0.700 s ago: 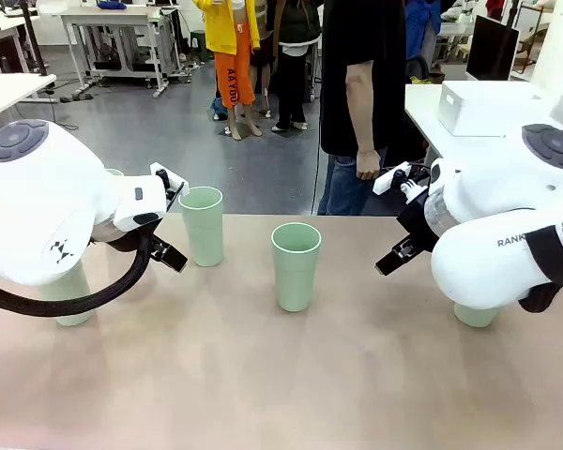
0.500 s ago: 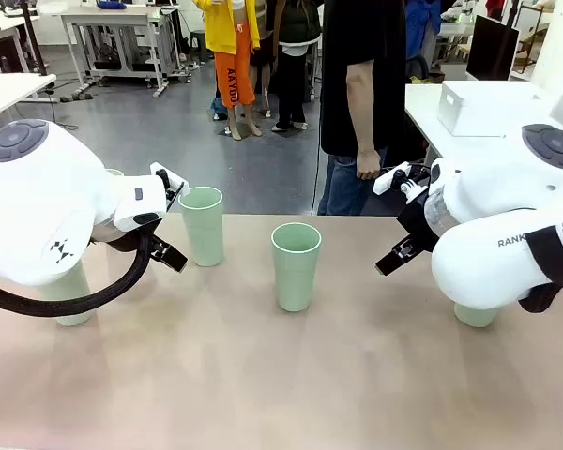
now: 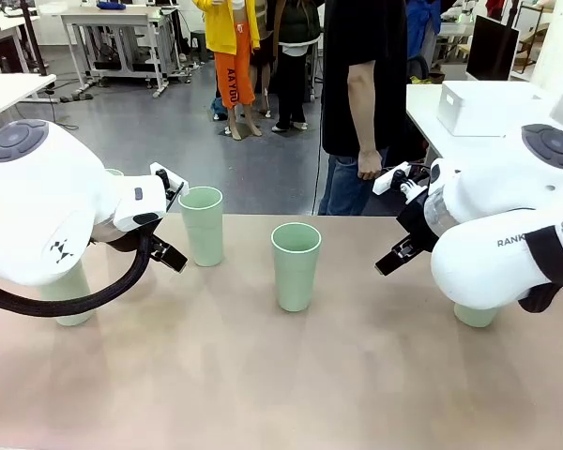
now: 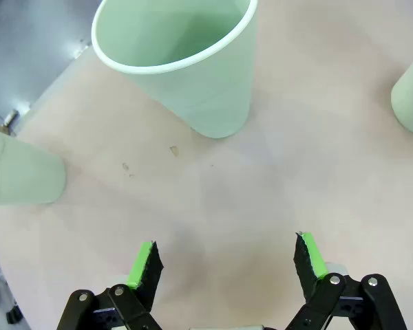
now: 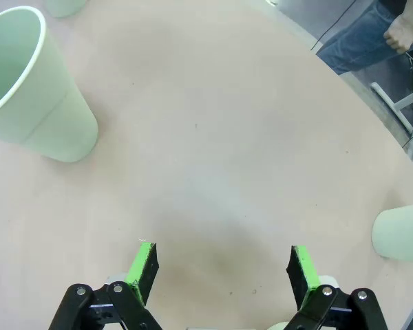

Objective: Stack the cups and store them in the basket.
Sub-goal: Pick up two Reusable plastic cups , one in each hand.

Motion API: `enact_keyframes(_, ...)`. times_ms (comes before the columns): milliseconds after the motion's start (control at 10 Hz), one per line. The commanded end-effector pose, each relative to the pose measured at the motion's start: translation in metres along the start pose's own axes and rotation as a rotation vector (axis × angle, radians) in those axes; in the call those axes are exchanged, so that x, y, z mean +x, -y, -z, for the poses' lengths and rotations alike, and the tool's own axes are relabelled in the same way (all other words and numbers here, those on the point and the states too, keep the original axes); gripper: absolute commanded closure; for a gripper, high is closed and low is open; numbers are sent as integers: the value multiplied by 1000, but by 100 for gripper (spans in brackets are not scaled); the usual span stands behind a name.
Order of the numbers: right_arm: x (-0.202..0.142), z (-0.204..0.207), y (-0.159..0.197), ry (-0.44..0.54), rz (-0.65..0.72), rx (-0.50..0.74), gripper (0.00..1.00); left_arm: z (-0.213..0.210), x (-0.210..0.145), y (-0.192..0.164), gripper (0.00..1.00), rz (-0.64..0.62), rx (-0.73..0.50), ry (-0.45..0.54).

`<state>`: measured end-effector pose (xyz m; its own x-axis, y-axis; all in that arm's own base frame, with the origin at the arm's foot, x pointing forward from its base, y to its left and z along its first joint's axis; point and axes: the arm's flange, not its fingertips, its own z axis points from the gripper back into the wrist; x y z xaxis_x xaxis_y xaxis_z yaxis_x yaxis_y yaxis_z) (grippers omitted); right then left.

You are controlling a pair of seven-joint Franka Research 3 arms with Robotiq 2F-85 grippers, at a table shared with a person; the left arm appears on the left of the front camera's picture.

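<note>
**A:** Mint-green tapered plastic tumblers (image 3: pixel 296 267), where do they stand?

**B:** One is upright in the middle of the beige table (image 3: pixel 263 394). The back tumbler (image 3: pixel 202 227) is beyond it to the left, and two more are half hidden behind the white arms.

**A:** And the grippers?

**B:** The left gripper (image 4: pixel 227 256) and right gripper (image 5: pixel 224 265) hang over bare tabletop, jaws spread wide, holding nothing.

**A:** The basket?

**B:** The white rectangular plastic bin (image 3: pixel 479 105) is on the side table, far right.

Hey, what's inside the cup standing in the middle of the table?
Inside the middle cup, bare mint inner wall is visible just below the rim, with nothing sticking out. The cup's own near wall hides its bottom.
</note>
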<state>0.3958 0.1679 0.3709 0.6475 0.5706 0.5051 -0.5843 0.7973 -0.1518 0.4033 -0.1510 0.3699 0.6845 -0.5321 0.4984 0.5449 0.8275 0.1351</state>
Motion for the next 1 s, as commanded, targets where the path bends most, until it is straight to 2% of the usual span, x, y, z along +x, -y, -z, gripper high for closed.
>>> enact_keyframes(0,0,0,0,0,1,0,0,0,0,0,0,1,0,0)
enact_keyframes(200,0,0,0,0,0,0,0,0,0,0,0,0,0,0)
enact_keyframes(300,13,-21,4,30,6,-16,0,-17,10,-9,0,31,-31,29)
enact_keyframes(600,43,-94,33,92,36,27,0,-89,43,-45,0,118,-136,20)
enact_keyframes(700,44,-117,47,113,28,46,0,-115,51,-55,0,163,-200,26)
enact_keyframes(900,33,-159,78,145,-27,116,0,-160,48,-83,0,302,-235,17)
